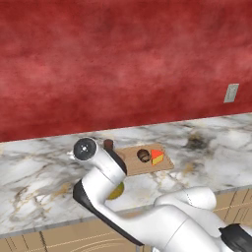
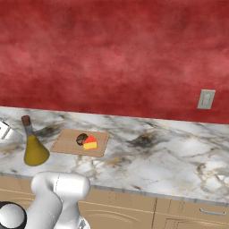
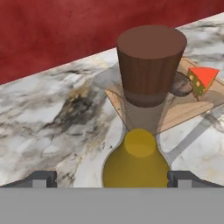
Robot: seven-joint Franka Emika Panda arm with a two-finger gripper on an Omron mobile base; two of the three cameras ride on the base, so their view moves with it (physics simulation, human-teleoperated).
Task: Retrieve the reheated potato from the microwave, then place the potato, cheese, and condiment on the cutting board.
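Hand view, condiment: we saw the condiment (image 3: 136,164) directly ahead of the gripper (image 3: 112,178), its yellow belly showing between the two dark fingertips (image 3: 40,178) and its brown cork stopper (image 3: 151,65) rising above them.
Condiment position: we placed it upright on the marble counter (image 2: 170,156), just beside the near left corner of the cutting board (image 2: 67,142) and not on it.
Claw state: we found the jaws spread fully wide, one tip either side of the belly; we held nothing, and in the hand view the left tip stood clear of the glass, but we could not tell whether the right tip touched it.
Potato: we noted the potato (image 2: 81,139) lying on the board, touching or nearly touching the cheese (image 2: 90,143).
Cheese: we noted the wedge resting on the board at the potato's right in the right base view.
Step in hand: we judged the potato and cheese placements complete and the condiment pick to be the current step, with the jaws open at the bottle.
Next move: we judged that closure on the belly was required, then a lift clear of the counter and a short carry to the bare part of the board.
Caution: we judged the round glass liable to slip or tip, so a centred, level grip was called for.
Surroundings: we recorded a red wall (image 2: 112,53) behind the counter and an outlet plate (image 2: 206,99).
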